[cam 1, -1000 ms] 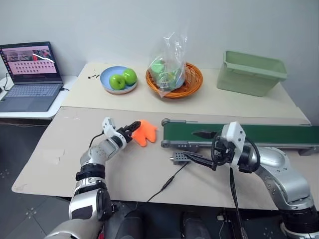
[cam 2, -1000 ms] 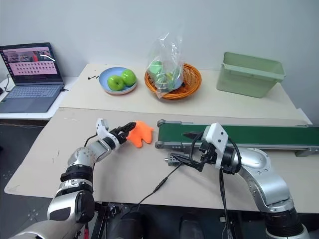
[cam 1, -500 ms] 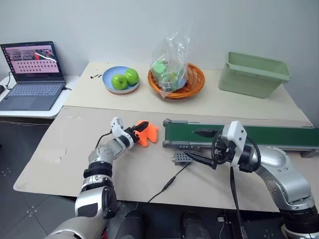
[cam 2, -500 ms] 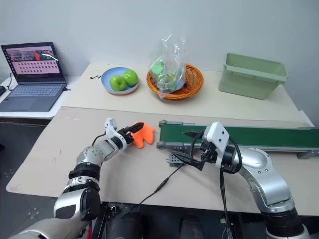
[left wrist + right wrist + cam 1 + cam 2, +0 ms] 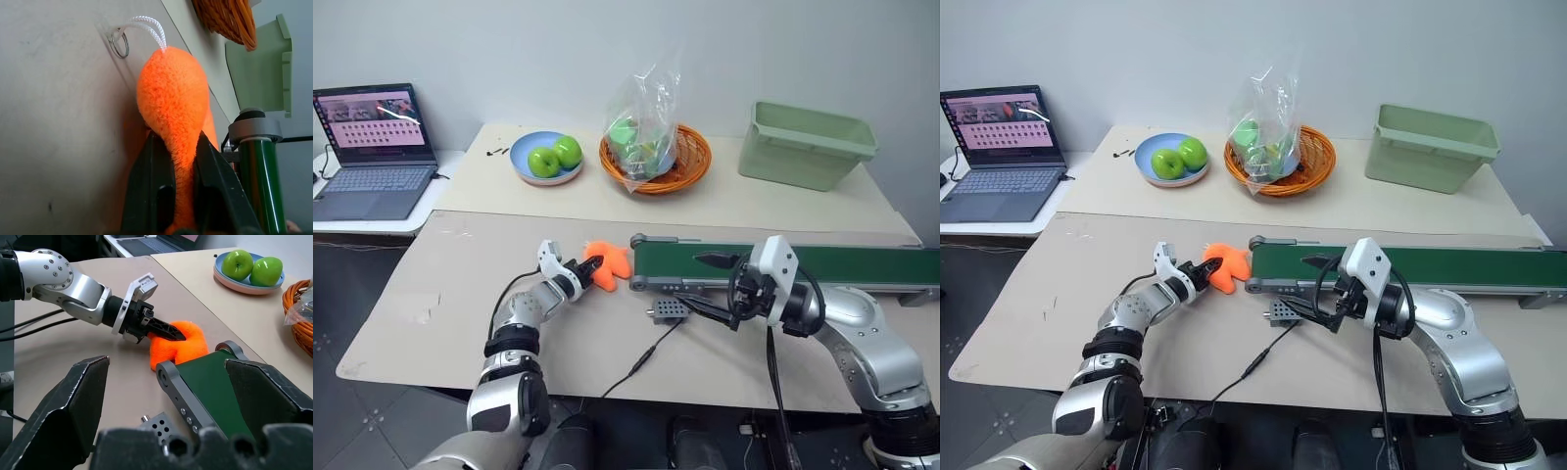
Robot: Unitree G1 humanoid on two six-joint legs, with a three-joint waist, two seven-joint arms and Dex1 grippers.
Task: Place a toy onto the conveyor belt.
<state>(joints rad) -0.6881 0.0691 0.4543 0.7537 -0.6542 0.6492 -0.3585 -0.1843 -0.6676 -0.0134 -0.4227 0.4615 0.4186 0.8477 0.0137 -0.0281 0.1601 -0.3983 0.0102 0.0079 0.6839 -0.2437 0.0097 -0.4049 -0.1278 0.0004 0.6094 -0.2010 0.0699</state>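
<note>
The left gripper [image 5: 588, 267] had its jaws pinched on the orange toy [image 5: 610, 264], apparently still on the counter beside the conveyor belt [image 5: 773, 262]'s end roller, lift and placement remaining; the right gripper [image 5: 702, 284]'s jaws stood wide.

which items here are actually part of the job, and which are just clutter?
Part of the job:
- orange toy, pinched in the left end effector
- conveyor belt

Just lying about:
- green apples on a blue plate
- wicker basket holding bagged green items
- pale green bin
- laptop
- right end effector, open, holding nothing
</note>
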